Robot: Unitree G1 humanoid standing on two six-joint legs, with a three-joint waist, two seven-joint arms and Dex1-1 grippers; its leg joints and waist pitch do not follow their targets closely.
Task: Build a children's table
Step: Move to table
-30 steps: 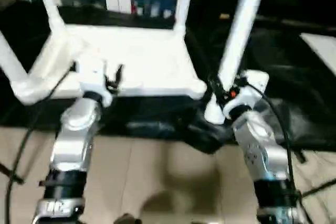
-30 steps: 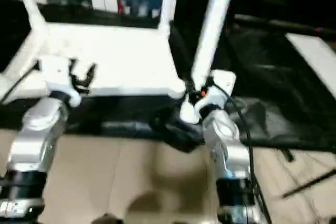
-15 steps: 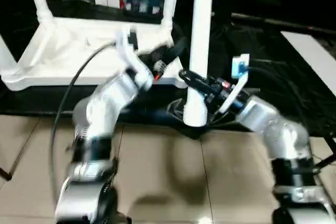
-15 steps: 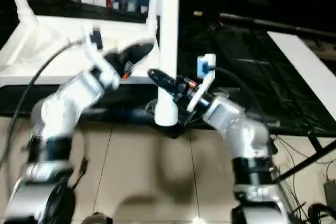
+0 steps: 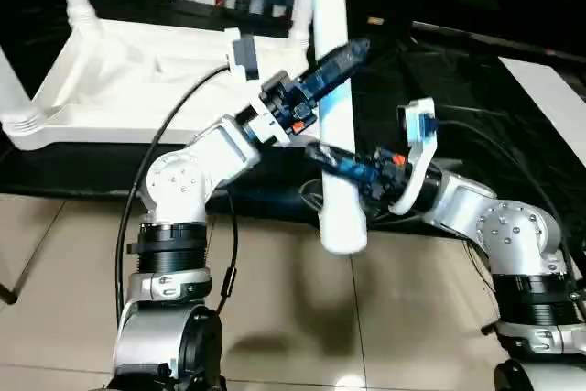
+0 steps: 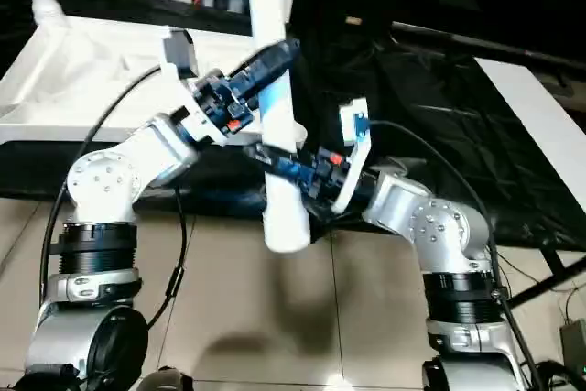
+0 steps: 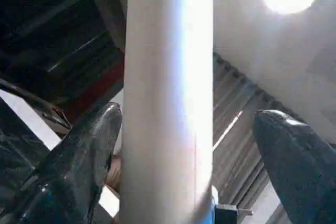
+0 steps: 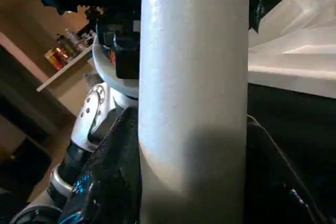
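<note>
Between both arms, upright white leg (image 5: 330,89) clamped low down by right tool (image 5: 352,169), likely steadying it for a regrip. Left tool (image 5: 334,66) spread wide around leg higher up, one finger touching, not clamped. Upturned table top (image 5: 137,80) on dark worktop (image 5: 458,116) behind, other legs already socketed. No readable writing.

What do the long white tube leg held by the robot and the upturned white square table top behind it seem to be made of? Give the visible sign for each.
Long white tube leg: probably plastic with a smooth, slightly glossy finish; light glints along its surface. Upturned white square table top: likely moulded plastic, matte white; rounded corner sockets and raised moulded shapes show on its underside. Neither material can be confirmed by sight alone.
</note>
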